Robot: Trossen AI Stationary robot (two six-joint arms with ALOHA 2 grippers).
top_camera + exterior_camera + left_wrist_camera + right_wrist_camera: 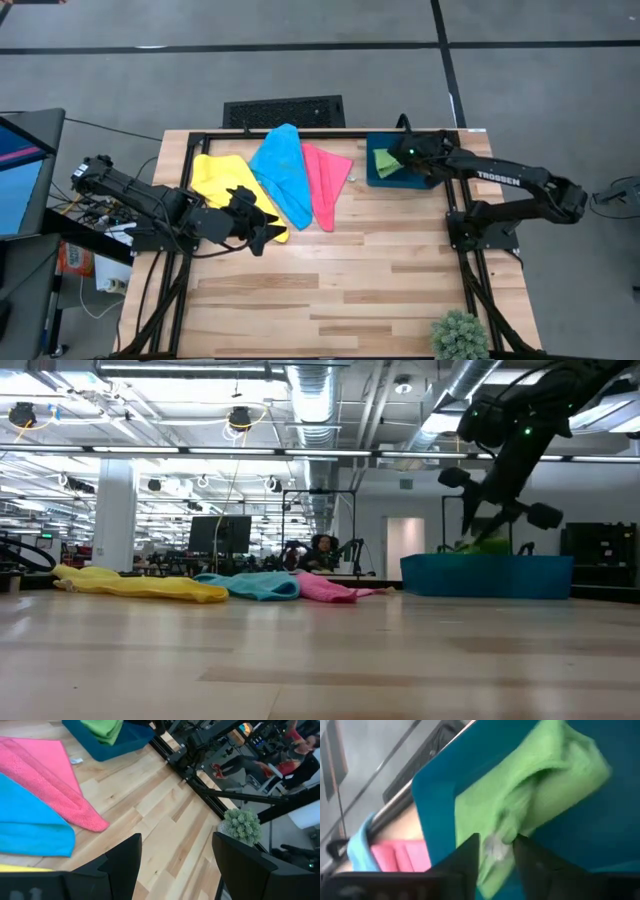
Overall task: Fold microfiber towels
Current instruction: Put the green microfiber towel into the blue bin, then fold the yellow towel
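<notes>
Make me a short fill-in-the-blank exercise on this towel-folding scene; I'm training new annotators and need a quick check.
1. The green towel lies in the dark blue ____.
2. On the table, the blue towel lies between the yellow towel and the ____ towel.
3. The right gripper is over the ____ towel.
4. The left gripper waits, open, near the ____ towel.

Missing words: tray; pink; green; yellow
</notes>
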